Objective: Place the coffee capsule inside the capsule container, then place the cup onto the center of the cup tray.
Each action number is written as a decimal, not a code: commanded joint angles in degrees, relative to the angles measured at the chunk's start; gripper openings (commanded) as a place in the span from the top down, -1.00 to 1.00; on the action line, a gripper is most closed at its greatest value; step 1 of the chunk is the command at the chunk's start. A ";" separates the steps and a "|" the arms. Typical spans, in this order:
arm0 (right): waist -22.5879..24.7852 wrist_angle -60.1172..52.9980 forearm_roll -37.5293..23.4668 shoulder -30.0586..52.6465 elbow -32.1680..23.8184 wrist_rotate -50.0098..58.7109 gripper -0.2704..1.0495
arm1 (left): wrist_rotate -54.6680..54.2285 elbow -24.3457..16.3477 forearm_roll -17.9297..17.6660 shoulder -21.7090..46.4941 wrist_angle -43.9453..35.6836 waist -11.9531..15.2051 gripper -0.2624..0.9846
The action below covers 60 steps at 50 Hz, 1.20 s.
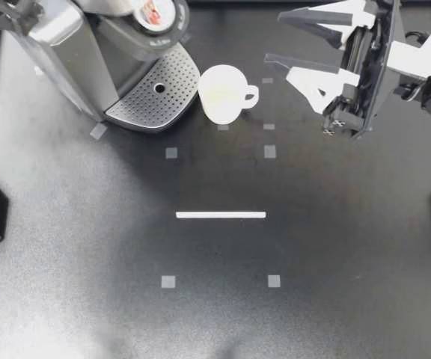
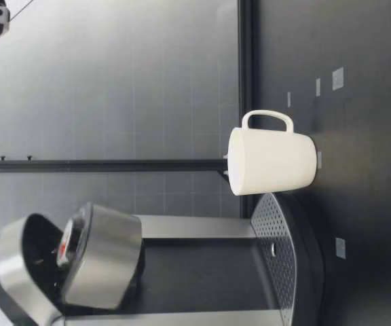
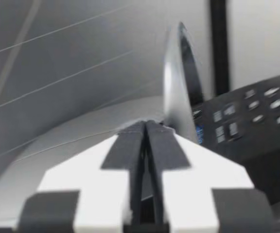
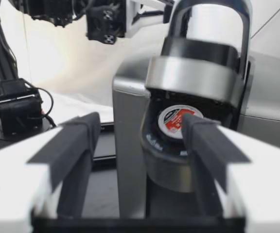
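Observation:
The white cup (image 1: pixel 223 93) stands upright on the table beside the perforated cup tray (image 1: pixel 144 105) of the coffee machine, handle toward my right arm. In the low view the cup (image 2: pixel 271 159) rests on the table next to the tray (image 2: pixel 280 224). A red-topped capsule (image 4: pixel 176 119) sits in the machine's capsule container under the raised lid (image 4: pixel 213 19). My right gripper (image 1: pixel 294 41) hovers open and empty, apart from the cup. My left arm (image 1: pixel 10 13) shows only at the corner behind the machine. My left gripper (image 3: pixel 145 141) is shut, its tips against the lid's edge (image 3: pixel 176 82).
The coffee machine (image 1: pixel 88 45) fills the table's far left corner. A white tape strip (image 1: pixel 221 215) and small grey squares (image 1: pixel 168 282) mark the dark tabletop. My left arm's wrist (image 4: pixel 106 19) hangs above the machine in the right wrist view.

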 commanded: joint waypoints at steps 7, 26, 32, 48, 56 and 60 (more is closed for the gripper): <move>0.35 -0.62 0.00 -1.32 -0.18 0.00 -0.36 | -0.88 -2.29 0.18 0.44 -8.79 0.00 0.41; 0.35 -0.88 0.09 -2.90 1.41 0.00 -0.36 | -5.89 -3.25 0.09 5.10 -17.93 -2.64 0.41; 0.35 -0.97 0.00 -3.43 1.67 0.00 -0.36 | -5.98 -3.78 0.00 6.50 -16.79 -5.89 0.41; 0.35 -0.97 0.09 -5.63 3.34 0.09 -0.36 | -7.56 -4.13 -0.79 11.34 -13.97 -8.09 0.41; 0.18 3.43 0.26 -6.50 2.99 -0.09 -0.36 | -6.77 -6.42 -0.97 11.25 -11.16 -10.55 0.41; -1.23 10.72 0.18 -6.15 1.23 -0.18 -0.36 | -4.83 -7.56 -1.23 11.51 -4.04 -12.57 0.41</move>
